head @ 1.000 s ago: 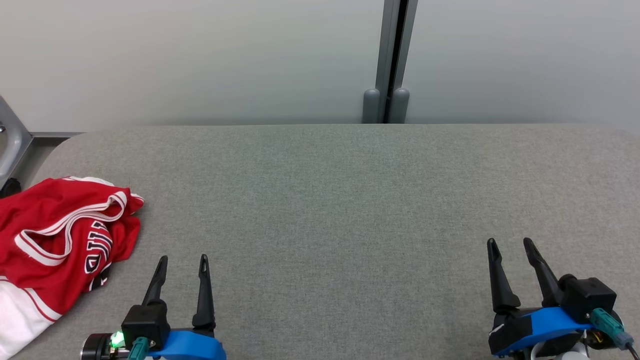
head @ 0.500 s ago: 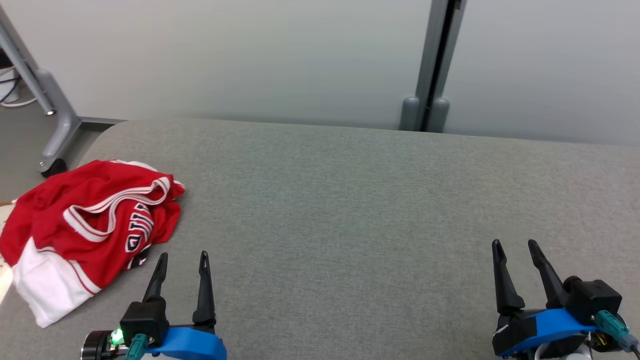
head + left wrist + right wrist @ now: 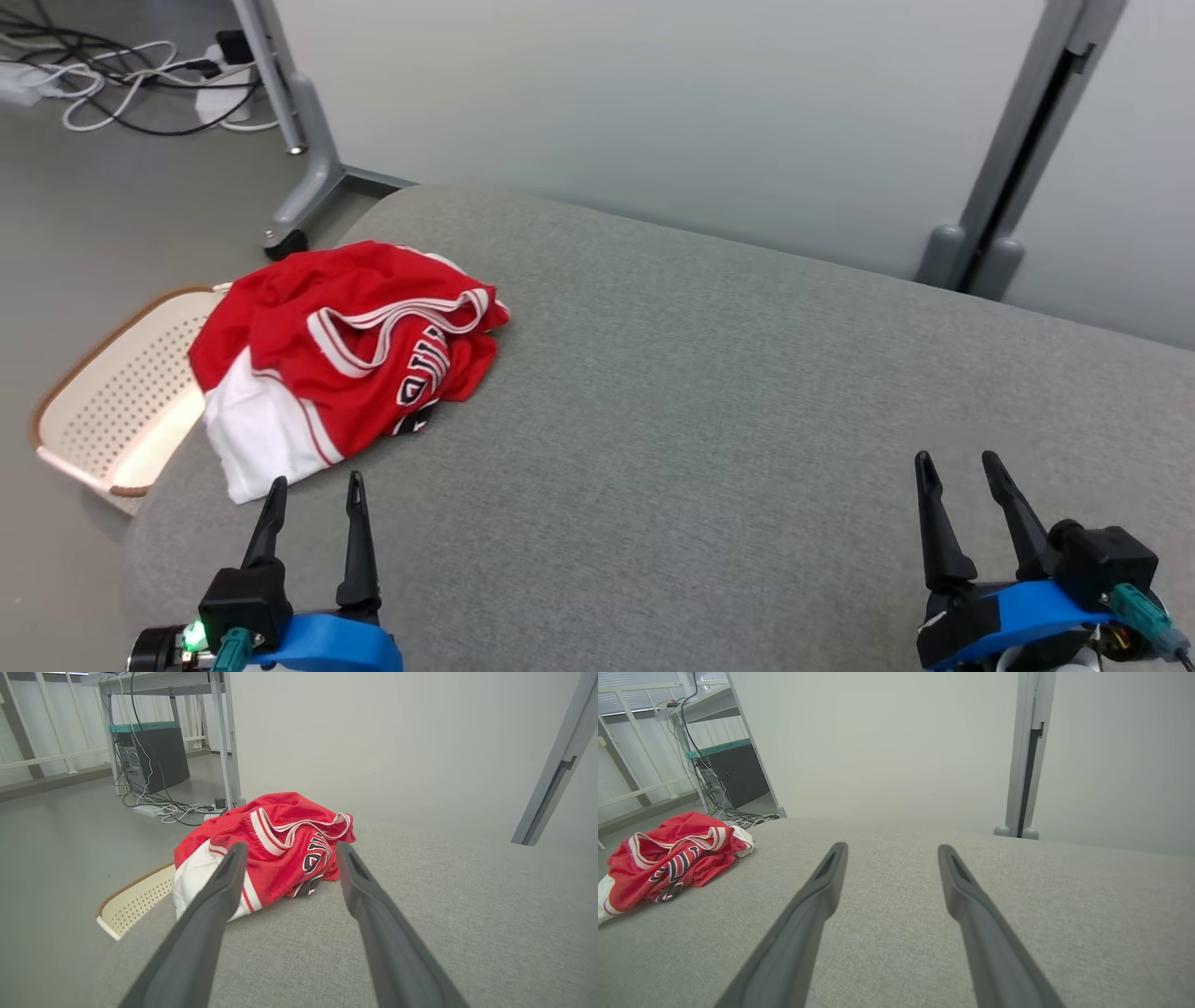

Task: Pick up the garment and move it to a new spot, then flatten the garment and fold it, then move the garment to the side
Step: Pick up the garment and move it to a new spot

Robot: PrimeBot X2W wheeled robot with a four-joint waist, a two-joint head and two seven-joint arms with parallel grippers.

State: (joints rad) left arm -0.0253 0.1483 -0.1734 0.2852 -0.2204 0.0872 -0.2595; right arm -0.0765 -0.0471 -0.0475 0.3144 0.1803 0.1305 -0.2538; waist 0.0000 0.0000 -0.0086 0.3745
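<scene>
The left gripper (image 3: pixel 316 480) and right gripper (image 3: pixel 957 457) share tapered black fingers (image 3: pixel 359 551), blue housings (image 3: pixel 327 646) and teal plugs (image 3: pixel 1134 607); a green light (image 3: pixel 194 637) marks the left.

Red garment (image 3: pixel 280 327) with white trim and black lettering, grey fabric table (image 3: pixel 700 420), cream perforated basket (image 3: pixel 112 401), brown rim

garment (image 3: pixel 345 355) bunched, table (image 3: pixel 700 420) left | left tool (image 3: pixel 316 479) spread | right tool (image 3: pixel 957 457) spread

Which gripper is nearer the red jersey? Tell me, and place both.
Left. The left gripper is just short of the red jersey, at its near white edge. The right gripper is far off to the robot's right across the grey surface.
</scene>
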